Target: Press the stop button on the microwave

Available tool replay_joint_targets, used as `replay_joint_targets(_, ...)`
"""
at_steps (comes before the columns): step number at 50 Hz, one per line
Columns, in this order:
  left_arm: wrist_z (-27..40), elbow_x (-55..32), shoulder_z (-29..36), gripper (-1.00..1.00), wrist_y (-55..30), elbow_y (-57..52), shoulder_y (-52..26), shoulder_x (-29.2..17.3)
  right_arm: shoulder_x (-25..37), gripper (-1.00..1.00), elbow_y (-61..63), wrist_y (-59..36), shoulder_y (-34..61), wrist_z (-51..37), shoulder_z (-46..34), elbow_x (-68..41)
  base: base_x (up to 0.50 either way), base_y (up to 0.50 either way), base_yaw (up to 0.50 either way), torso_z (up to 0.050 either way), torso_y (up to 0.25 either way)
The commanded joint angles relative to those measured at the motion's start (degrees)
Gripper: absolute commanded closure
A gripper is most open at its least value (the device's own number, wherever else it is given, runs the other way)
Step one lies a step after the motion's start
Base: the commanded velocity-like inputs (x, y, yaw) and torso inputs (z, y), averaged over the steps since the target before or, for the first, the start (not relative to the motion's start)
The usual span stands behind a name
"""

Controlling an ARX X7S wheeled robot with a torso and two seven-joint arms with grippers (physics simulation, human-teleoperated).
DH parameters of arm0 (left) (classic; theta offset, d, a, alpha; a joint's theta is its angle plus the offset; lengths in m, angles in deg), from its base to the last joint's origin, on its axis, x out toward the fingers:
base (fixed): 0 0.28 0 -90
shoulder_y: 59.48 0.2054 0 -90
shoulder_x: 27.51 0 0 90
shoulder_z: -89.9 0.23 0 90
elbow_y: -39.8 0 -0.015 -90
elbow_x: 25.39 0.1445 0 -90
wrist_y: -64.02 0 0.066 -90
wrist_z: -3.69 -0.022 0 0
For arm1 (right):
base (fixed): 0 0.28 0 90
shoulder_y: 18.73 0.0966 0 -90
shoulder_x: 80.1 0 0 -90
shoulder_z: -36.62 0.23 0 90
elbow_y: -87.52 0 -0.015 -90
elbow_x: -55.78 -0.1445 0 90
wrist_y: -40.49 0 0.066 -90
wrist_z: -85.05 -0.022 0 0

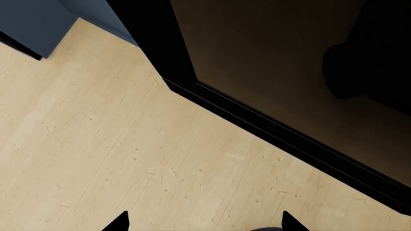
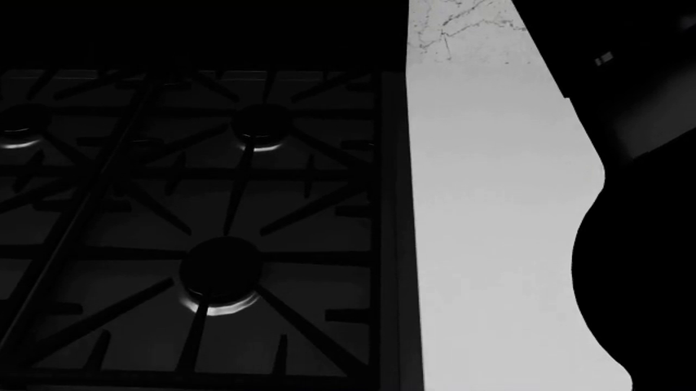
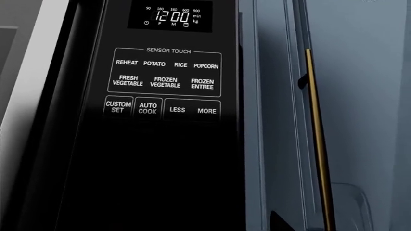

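Right gripper [image 3: 282, 222] shows only a dark sliver, jaw state can't tell; left gripper [image 1: 204, 222] tips spread, empty, over pale wood floor [image 1: 115, 144]. Microwave panel [image 3: 163, 96] fills right wrist view: rigid glossy black touch surface, flat printed pads. Stop button not visible, likely in the dark lower part. Needs a light fingertip poke, no grasp.

Lower keys of the microwave panel [image 3: 163, 96] lost in darkness, stop button not discernible. Only two tips of the left pincer [image 1: 204, 222] showing at the frame edge. Right pincer shows only one dark tip.

microwave [image 3: 160, 115]: 1 | burners [image 2: 221, 274]: 3 | cabinet handle [image 3: 318, 144]: 1
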Motion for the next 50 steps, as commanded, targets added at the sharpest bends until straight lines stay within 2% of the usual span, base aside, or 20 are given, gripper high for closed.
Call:
replay_joint_targets(1, -0.01, 0.00, -0.01, -1.00, -0.01, 0.00, 0.00, 0.00, 0.08, -1.00, 1.02, -3.13, 1.56, -1.87, -0.23, 0.08, 0.00, 0.00, 0.00, 0.000, 0.000)
replay_joint_targets(3, -0.01, 0.00, -0.01, -1.00, -0.01, 0.00, 0.00, 0.00, 0.61, -1.00, 2.29, -3.77, 2.08, -2.64, -0.20, 0.09, 0.00, 0.00, 0.00, 0.000, 0.000)
replay_joint_targets(4, 2.95, 0.16, 1.49, -1.00, -0.44, 0.00, -0.33, -0.25, 1.28, -1.00, 3.54, -4.07, 2.58, -3.30, 0.02, -0.05, 0.00, 0.00, 0.00, 0.000, 0.000)
replay_joint_targets(25, 3.31, 0.07, 2.22, -1.00, 0.23, 0.00, -0.75, -0.39, 12.14, -1.00, 28.39, -12.51, 4.10, -16.60, 5.19, -0.61, 0.00, 0.00, 0.00, 0.000, 0.000)
replay_joint_targets(26, 3.33, 0.06, 2.27, -1.00, 0.18, 0.00, -0.75, -0.39, 12.32, 1.00, 28.78, -12.72, 3.99, -16.84, 5.45, -0.60, 0.00, 0.00, 0.00, 0.000, 0.000)
replay_joint_targets(50, 3.90, -0.05, 2.96, -1.00, 0.31, 0.00, -0.85, -0.44, 16.13, 1.00, 38.59, -13.58, -0.12, -20.76, 7.47, 0.69, 0.00, 0.00, 0.00, 0.000, 0.000)
